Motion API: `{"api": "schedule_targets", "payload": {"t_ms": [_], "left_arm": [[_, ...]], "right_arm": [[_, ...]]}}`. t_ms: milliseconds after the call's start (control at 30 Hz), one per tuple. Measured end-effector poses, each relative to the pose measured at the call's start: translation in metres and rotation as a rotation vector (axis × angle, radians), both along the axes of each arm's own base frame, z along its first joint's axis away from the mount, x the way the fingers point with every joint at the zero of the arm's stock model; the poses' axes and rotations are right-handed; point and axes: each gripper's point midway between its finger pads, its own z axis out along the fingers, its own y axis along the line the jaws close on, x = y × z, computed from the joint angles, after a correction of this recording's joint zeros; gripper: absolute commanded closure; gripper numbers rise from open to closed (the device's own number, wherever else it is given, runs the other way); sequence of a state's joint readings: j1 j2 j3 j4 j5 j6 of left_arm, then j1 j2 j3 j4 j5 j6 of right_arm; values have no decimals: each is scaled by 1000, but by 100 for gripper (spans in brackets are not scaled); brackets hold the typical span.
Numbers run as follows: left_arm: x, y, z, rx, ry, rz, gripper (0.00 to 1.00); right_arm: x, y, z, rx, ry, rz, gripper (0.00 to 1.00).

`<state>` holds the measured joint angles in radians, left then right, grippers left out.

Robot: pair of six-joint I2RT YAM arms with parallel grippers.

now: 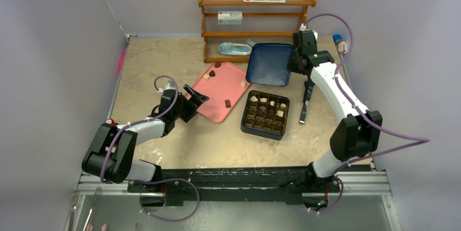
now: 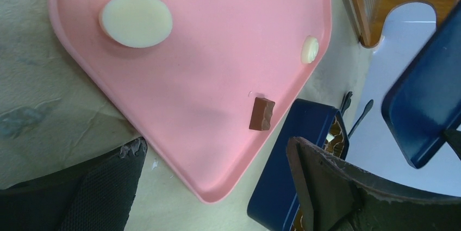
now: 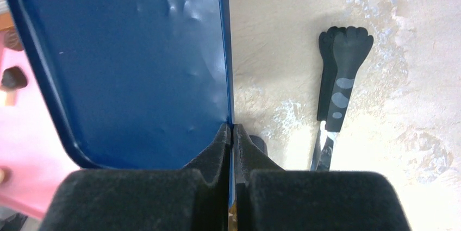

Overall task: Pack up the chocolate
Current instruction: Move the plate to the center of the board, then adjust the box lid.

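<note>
On the worktop [image 1: 163, 149], chocolate [image 2: 261, 114] is partly boxed, some left on the tray [image 1: 217, 92] (left end effector [image 1: 194, 98] spread, right end effector [image 3: 232, 133] pinching the lid [image 3: 136, 68]).

Table [image 1: 163, 144] bears pink tray [image 1: 220, 88], gridded box [image 1: 264, 132], tongs [image 1: 304, 106].

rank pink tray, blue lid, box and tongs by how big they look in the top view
1. pink tray
2. blue lid and box: they look about alike, so no ranking between them
3. tongs
</note>
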<state>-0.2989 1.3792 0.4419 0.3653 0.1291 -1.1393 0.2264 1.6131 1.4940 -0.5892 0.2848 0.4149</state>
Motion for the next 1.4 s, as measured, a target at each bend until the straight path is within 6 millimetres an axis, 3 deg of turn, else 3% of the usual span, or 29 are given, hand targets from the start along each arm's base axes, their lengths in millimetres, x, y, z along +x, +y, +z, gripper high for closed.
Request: {"api": "schedule_targets", "payload": {"t_ms": [167,333,467,667,967,1400], "left_arm": [[9,-9,8,-12,-25,-27,0],[17,-21,28,-46,-90,-62,0],[11,-27,42,-62,-109,-93,0],[1,-32,75,-82,-182,-122,0],[-1,-43,78,-90,-209,-166,0],[5,-70,90,-129,-283,-248,0]], "right_arm": [[-19,10,9,16,-26,39,100],[-42,17,-7,12,9,71,100],[-54,20,-16,6,33,89,100],[-60,31,-10,18,9,123,100],[-83,65,-18,59,28,228,100],[-110,127,-10,110,1,399,100]]}}
